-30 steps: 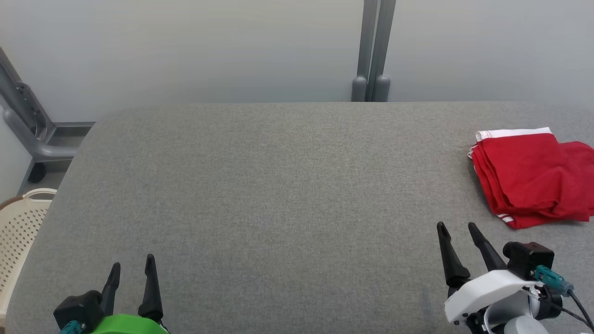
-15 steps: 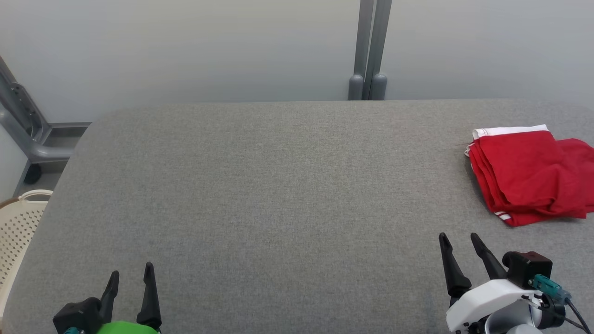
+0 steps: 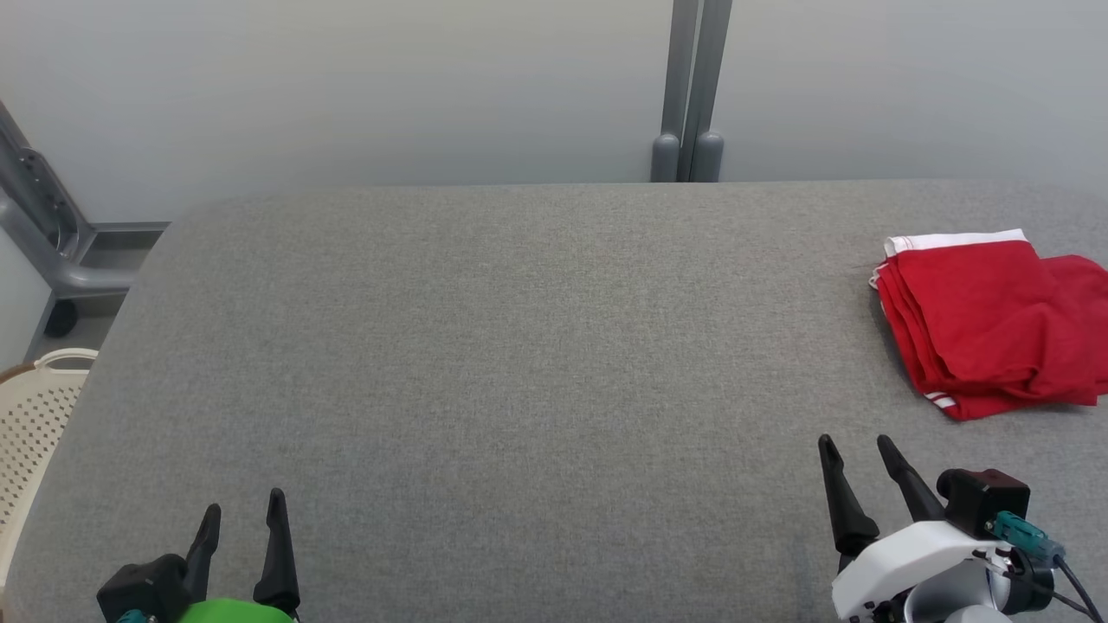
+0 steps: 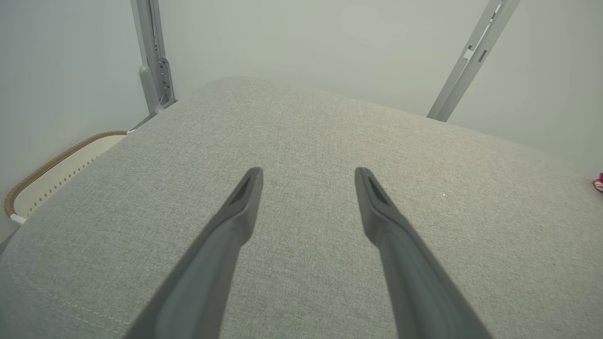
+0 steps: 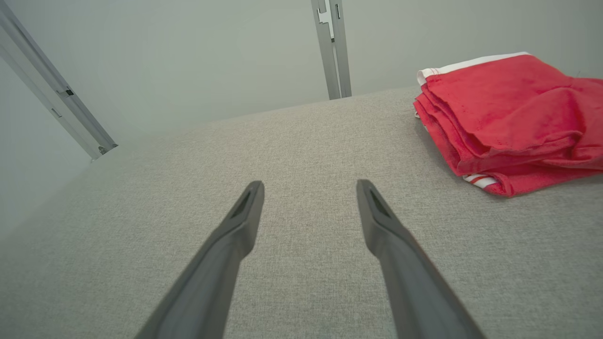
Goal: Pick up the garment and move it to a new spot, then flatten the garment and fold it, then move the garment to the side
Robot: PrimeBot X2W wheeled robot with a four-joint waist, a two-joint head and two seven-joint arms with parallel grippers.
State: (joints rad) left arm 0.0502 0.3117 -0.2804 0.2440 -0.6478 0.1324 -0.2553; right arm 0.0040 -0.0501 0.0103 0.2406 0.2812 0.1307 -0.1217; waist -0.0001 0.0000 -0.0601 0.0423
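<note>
The garment [image 3: 987, 324] is red with white trim and lies folded in a thick stack at the far right of the grey table [image 3: 519, 346]. In the right wrist view the garment [image 5: 509, 117] sits ahead and to the right of my fingers, apart from them. My right gripper [image 3: 857, 443] stands open near the table's front right, below the garment, with nothing between its fingers [image 5: 245, 207]. At the front left my left gripper [image 3: 244, 504] is open and empty too, its fingers [image 4: 247, 197] over bare fabric. A sliver of the garment [image 4: 598, 182] shows at the left wrist view's right edge.
A cream perforated basket [image 3: 30, 420] stands off the table's left edge. Grey metal posts [image 3: 690, 86] rise behind the table's far edge, and a slanted grey frame [image 3: 43, 225] stands at the back left. A pale wall closes the back.
Both grippers have barely moved since a second ago. The view has shifted slightly. The garment has not moved.
</note>
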